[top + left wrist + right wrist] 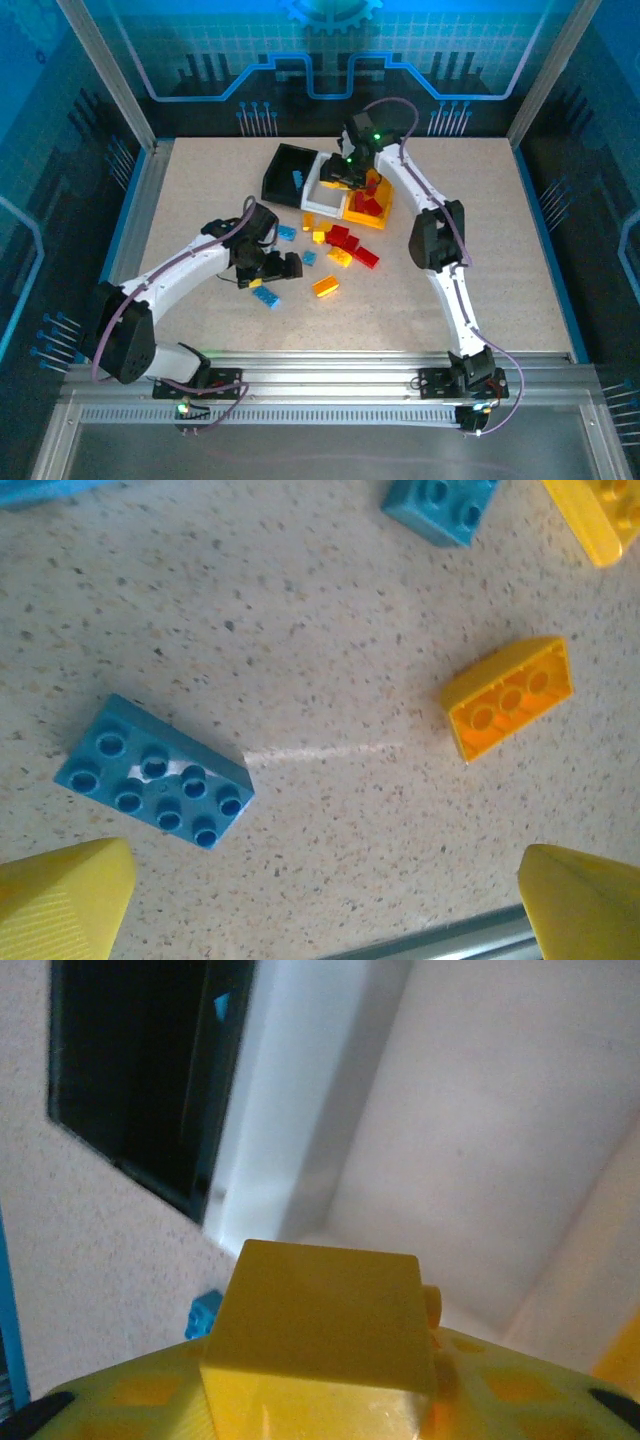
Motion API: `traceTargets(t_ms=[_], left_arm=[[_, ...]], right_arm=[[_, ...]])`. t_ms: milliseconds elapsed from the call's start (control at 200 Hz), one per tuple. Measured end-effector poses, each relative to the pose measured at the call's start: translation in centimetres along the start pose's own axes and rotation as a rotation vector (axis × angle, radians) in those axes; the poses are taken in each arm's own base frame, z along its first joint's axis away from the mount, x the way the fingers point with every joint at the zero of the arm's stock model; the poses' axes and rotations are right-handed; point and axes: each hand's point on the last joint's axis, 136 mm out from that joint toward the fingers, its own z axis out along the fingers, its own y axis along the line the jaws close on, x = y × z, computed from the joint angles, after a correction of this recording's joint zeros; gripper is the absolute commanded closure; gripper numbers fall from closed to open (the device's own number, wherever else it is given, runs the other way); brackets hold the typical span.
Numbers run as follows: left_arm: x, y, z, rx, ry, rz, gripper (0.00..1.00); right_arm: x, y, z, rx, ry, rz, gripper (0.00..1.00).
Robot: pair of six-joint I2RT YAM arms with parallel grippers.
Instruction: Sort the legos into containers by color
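Yellow studded plastic brick (318,1305): clamped in right claw (347,172), hanging above white rectangular plastic bin (272,1080), black plastic bin (130,1070) alongside. Left claw (325,905): spread wide, gripping nothing; blue eight-stud plastic brick (155,772) lies just ahead of one finger.

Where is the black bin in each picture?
Top view: the black bin sits at the back middle of the table.
Right wrist view: black bin at upper left.
Shared landmark: the white bin right beside it.
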Motion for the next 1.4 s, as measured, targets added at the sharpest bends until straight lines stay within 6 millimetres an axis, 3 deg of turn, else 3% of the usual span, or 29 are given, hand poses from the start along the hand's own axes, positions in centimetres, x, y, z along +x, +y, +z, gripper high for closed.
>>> traceTargets(t_ms=[45,190,325,455,555,725,815,910,1151,1401], left_arm=[[0.2,0.0,0.0,-0.004,0.006,0.015,0.01],[0.2,-0.3,-0.6,-0.021,0.003,0.064,0.01],[-0.3,-2.1,-1.4,-0.01,-0.018,0.159,0.01],[-0.9,-4.0,-0.8,-0.016,-0.01,0.269,0.02],[-0.9,-5.2,0.7,-0.036,0.018,0.361,0.04],[-0.6,-7.0,3.9,-0.073,0.069,0.513,0.07],[-0.4,-7.5,5.4,-0.094,0.093,0.573,0.08],[-0.4,-7.8,6.6,-0.108,0.105,0.618,0.09],[-0.9,-8.3,8.6,-0.128,0.115,0.679,0.14],[-0.9,-7.9,10.9,-0.171,0.142,0.708,0.23]], right_arm=[[0.0,-0.2,0.7,-0.005,0.012,0.014,0.4],[-0.9,-0.2,-0.2,-0.026,-0.007,0.047,0.33],[-0.8,-0.6,-0.4,-0.026,0.0,0.054,0.31],[0.7,-1.3,-1.7,0.003,0.028,0.055,0.3],[2.6,-1.9,-3.8,0.029,0.046,0.045,0.3],[6.2,-2.9,-9.7,0.044,0.024,0.027,0.3],[8.0,-4.6,-12.7,0.044,-0.005,0.048,0.3],[10.1,-6.7,-14.5,0.053,-0.019,0.078,0.3],[16.3,-10.2,-14.1,0.093,0.058,0.115,0.3],[19.4,-12.1,-13.4,0.116,0.105,0.134,0.3]])
